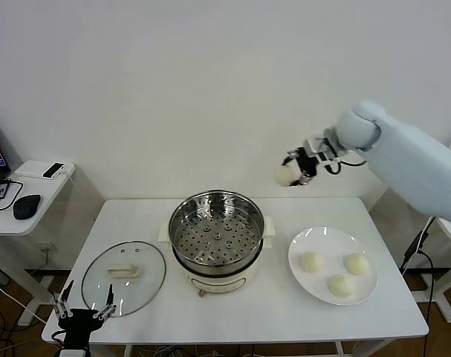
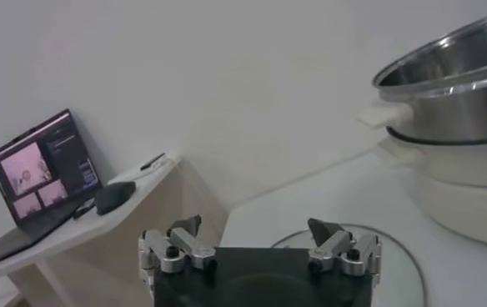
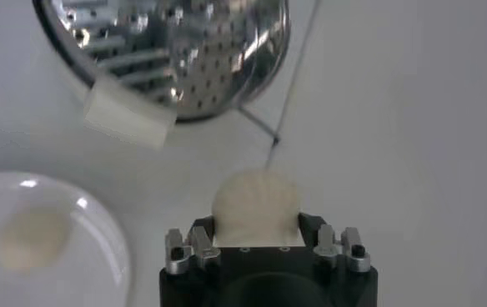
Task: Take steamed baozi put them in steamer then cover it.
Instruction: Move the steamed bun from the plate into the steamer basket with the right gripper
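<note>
I've got the right gripper (image 1: 293, 171) up in the air w/ one baozi (image 1: 284, 175) clamped btwn its fingers, hanging above the far right part of the table (image 1: 136, 216), right of the steamer (image 1: 217, 239) and beyond the plate (image 1: 308, 279). Right wrist view confirms it: the bun sits snug in the jaws, steamer rim and plate edge below. So as I read it, I'm mid-carry on the first bun. The steamer tray looks bare in the head view, perforated metal only, nothing in it yet. Three more baozi (image 1: 338, 285) wait on the white plate at the right, near side of the table, just beside the steamer. The cover (image 1: 124, 277) lies flat on the table left of the steamer, handle up, not touching it as far as I can see. Left gripper (image 1: 84, 306) is parked low at the near left table edge, just by the cover's near rim, fingers spread apart, holding nothing. Tally: zero buns in, one in hand, three on the plate, lid off. Left to do, by my est.: bring this bun over the pot and drop it, repeat for the other three, then lift the cover and seat it on the rim. Early days, prob. under a quarter done.
</note>
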Tool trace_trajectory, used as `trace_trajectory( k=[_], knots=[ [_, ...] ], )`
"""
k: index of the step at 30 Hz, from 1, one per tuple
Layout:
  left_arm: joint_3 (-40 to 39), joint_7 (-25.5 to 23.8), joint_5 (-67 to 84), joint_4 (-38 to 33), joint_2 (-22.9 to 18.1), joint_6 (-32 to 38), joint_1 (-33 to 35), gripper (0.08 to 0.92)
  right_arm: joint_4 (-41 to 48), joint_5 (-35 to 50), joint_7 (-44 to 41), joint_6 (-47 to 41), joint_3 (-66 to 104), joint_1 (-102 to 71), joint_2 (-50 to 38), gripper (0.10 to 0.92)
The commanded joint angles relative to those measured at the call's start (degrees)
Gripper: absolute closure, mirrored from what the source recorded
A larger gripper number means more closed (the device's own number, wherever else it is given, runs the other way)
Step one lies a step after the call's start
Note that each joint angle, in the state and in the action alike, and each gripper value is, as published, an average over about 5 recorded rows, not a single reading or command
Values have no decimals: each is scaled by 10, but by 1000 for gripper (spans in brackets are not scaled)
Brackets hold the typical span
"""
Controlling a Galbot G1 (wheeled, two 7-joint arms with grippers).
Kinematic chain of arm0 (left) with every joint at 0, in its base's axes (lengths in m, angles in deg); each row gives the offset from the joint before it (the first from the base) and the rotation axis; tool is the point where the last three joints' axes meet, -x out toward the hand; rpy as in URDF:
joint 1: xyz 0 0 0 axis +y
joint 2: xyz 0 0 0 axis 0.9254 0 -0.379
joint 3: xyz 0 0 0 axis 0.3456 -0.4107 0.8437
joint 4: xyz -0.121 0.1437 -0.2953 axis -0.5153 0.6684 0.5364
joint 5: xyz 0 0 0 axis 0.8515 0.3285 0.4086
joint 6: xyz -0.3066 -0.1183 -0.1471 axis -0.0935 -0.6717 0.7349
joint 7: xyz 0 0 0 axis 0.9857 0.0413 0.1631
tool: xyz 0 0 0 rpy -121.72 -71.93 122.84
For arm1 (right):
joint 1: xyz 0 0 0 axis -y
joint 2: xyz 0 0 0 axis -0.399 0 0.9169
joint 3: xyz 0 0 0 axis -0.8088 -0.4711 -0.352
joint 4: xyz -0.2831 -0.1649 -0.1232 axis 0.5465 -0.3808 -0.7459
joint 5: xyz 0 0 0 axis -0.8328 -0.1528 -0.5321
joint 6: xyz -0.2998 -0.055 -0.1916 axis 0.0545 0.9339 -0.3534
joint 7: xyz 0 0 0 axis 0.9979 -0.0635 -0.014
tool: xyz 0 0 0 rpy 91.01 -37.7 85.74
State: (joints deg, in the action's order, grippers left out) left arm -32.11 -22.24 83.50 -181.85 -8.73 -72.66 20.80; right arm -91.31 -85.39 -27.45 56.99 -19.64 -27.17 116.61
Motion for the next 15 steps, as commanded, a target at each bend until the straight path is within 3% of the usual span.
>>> trace_trajectory(
  k=[1,15],
  knots=[
    [8,0,1,5,2,5,1,177,-8,12,55,75,-121,54,115,397],
    [24,6,0,3,-5,15,11,177,116,-136,74,238,-138,-20,217,397]
  ],
)
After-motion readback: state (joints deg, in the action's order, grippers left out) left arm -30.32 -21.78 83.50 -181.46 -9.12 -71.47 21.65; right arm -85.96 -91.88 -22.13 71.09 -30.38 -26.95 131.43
